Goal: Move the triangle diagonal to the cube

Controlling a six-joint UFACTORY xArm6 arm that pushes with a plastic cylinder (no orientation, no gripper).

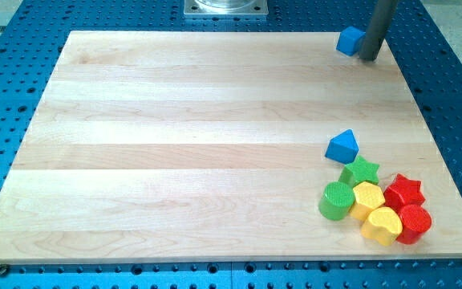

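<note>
A blue cube (349,40) sits near the top right corner of the wooden board (175,144). My tip (369,57) stands right beside it, on its right side, touching or nearly touching it. A blue triangle (342,146) lies well below, at the board's right side, just above a cluster of other blocks. The rod comes down from the view's top edge.
Below the triangle sits a tight cluster: a green star (361,170), a green cylinder (337,200), a yellow block (367,197), a yellow heart (382,225), a red star (404,191) and a red cylinder (414,222). Blue perforated table surrounds the board.
</note>
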